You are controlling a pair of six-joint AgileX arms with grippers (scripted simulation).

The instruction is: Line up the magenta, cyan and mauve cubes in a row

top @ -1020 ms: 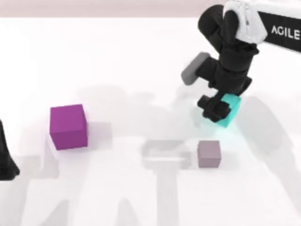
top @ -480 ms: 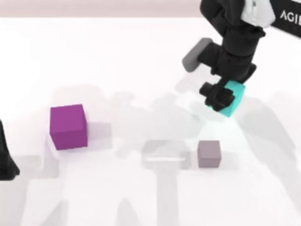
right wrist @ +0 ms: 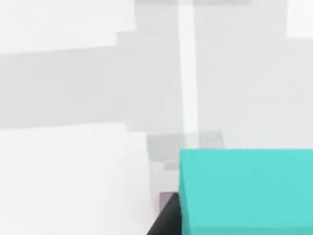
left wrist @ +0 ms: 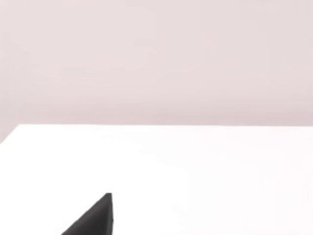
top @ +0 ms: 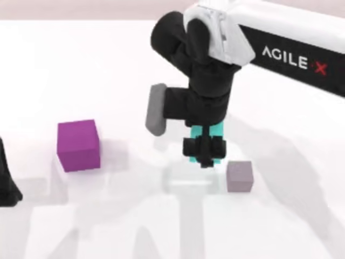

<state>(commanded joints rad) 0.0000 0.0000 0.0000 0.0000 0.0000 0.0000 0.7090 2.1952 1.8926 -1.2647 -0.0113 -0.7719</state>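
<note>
- Three cubes are pictured on the table (top: 302,216): the magenta cube (top: 79,144), largest, at the left, and the mauve cube (top: 239,176), smallest, at the right.
- Between them, just beside the mauve one, the cyan cube (top: 205,131) is clamped in the right gripper (top: 204,155), apparently off the surface.
- Careful lowering is called for, faces squared to its neighbours and centres kept on one line, before the fingers are parted.
- Only the right wrist view shows the cyan face closely; the overhead view mostly hides it.
- Parked at the table's left edge, the left gripper (top: 7,186) cannot be judged.
</note>
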